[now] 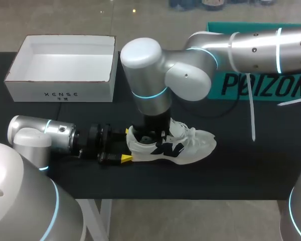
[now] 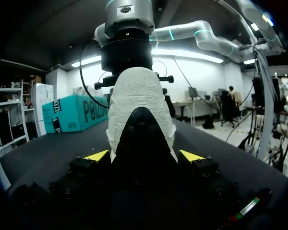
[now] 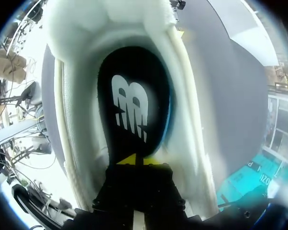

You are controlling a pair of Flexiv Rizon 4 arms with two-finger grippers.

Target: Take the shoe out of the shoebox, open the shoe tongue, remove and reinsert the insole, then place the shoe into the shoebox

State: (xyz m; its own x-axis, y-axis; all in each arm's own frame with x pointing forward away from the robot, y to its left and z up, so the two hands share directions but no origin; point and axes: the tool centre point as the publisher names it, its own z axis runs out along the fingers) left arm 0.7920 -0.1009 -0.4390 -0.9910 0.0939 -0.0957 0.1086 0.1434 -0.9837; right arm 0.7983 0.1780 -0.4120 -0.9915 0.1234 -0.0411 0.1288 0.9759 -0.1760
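White textured shoe (image 1: pixel 190 144), heel clamped by left end effector (image 2: pixel 144 155), right end effector (image 3: pixel 136 160) pinching black insole (image 3: pixel 132 103)

The head view looks down on the shoe (image 1: pixel 170 143), mid-frame; the left wrist view meets its heel close up, and the right wrist view peers inside.

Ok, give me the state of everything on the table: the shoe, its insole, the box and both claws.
shoebox: open, empty.
shoe: out of the box, standing on its sole on the table.
insole: inside the shoe, pinched near its middle.
left claw: shut on the shoe's heel, one finger on each side.
right claw: down in the shoe's opening, shut on the insole.
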